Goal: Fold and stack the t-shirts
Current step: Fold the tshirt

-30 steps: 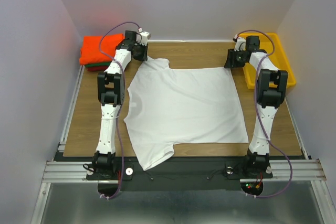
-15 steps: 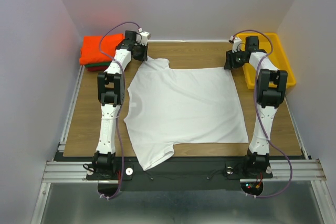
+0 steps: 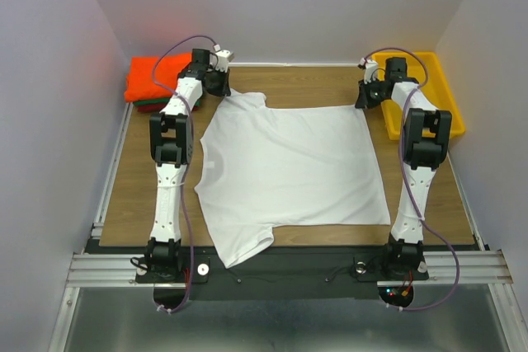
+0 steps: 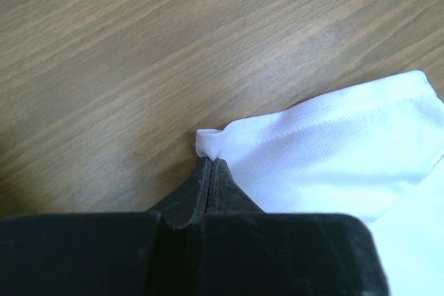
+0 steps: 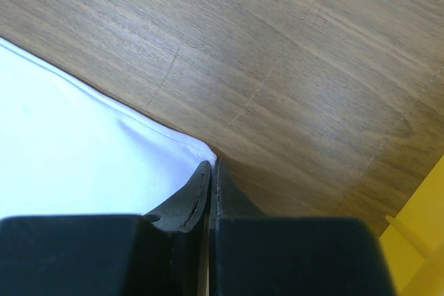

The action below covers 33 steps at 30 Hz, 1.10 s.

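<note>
left gripper (image 4: 210, 164) is clamped on the far sleeve tip of the white t-shirt (image 3: 289, 171), right gripper (image 5: 208, 169) on its far hem corner. we see the shirt spread on the table (image 3: 132, 195); both wrists sit about where they were before, so the fold has not started yet.

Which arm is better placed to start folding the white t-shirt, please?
Probably the left: the left gripper is shut with a tuft of the white t-shirt showing past its tips. The right gripper is shut at the hem corner, but its hold is unclear.
</note>
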Available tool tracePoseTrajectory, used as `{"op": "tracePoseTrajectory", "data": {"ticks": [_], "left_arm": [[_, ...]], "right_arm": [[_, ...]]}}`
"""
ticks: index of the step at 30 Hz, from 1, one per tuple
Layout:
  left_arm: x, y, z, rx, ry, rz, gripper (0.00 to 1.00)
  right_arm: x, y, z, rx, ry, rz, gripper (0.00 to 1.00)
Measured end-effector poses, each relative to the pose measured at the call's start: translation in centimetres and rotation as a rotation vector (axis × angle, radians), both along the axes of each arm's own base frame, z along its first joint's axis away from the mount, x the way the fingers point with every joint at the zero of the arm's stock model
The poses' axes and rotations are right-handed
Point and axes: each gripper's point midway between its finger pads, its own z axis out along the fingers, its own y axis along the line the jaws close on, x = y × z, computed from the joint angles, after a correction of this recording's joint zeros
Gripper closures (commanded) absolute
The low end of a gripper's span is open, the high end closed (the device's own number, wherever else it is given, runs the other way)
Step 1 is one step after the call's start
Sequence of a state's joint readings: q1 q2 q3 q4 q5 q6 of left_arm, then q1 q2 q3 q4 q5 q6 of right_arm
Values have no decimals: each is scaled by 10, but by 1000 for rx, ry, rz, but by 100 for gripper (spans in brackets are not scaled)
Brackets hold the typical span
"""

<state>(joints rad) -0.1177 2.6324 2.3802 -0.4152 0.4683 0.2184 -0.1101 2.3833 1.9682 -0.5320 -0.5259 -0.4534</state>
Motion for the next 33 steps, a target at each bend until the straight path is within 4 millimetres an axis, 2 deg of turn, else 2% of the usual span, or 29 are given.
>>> {"op": "tracePoseTrajectory", "data": {"ticks": [4, 9, 14, 17, 19, 22, 28, 33], "left_arm": [[-7, 7, 11, -23, -4, -14, 100], [-15, 9, 55, -36, -71, -57, 100], [-32, 6, 106, -35, -160, -119, 100], [-45, 5, 124, -21, -194, -153, 100], [-54, 5, 131, -10, -206, -175, 100], [-69, 7, 130, 7, -199, -197, 100], [-107, 12, 117, 36, -151, -230, 100], [-149, 11, 121, 60, -139, -268, 100]], "right_arm": [[0, 2, 1, 9, -1, 6, 99], [-1, 5, 13, 25, -13, 14, 99], [-1, 7, 46, 27, -70, 23, 99], [-6, 9, 65, 29, -100, 32, 99], [-9, 10, 77, 28, -119, 39, 99], [-16, 11, 87, 25, -136, 52, 99], [-40, 12, 84, 21, -118, 84, 99], [-61, 8, 77, 4, -100, 109, 99]]}}
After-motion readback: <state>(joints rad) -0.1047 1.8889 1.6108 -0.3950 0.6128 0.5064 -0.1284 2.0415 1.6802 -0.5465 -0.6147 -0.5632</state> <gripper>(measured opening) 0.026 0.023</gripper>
